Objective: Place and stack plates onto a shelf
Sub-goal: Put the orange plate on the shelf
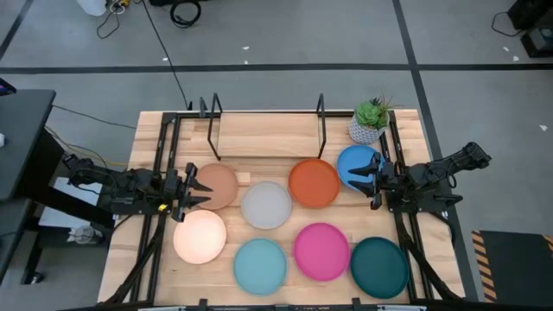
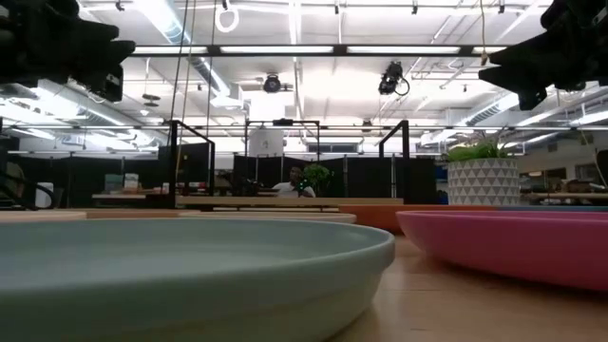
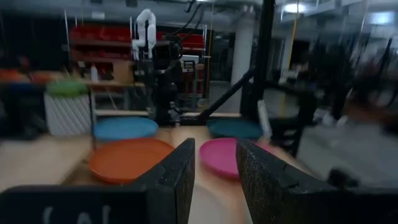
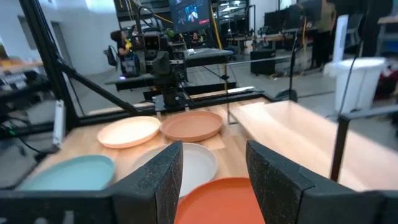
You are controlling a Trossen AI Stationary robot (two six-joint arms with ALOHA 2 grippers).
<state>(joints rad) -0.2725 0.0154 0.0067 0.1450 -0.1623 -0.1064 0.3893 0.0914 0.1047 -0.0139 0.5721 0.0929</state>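
Eight plates lie flat on the wooden table: tan [image 1: 219, 185], grey [image 1: 266, 205], orange [image 1: 314, 182], blue [image 1: 356, 161], peach [image 1: 200, 236], light blue [image 1: 259, 265], magenta [image 1: 321, 251] and dark teal [image 1: 378, 267]. The shelf [image 1: 268, 136], a light-wood board between two black loop uprights, stands bare at the far edge. My left gripper [image 1: 197, 186] is open and empty, above the tan plate's left rim. My right gripper [image 1: 352, 179] is open and empty, above the blue plate's left side. In the low view both grippers hang well above the table.
A small green plant in a white pot [image 1: 371, 121] stands at the far right, beside the shelf's right upright [image 1: 321, 130]. Black arm frames run along the table's left [image 1: 160, 164] and right [image 1: 399, 216] sides. Bare wood shows in front of the shelf.
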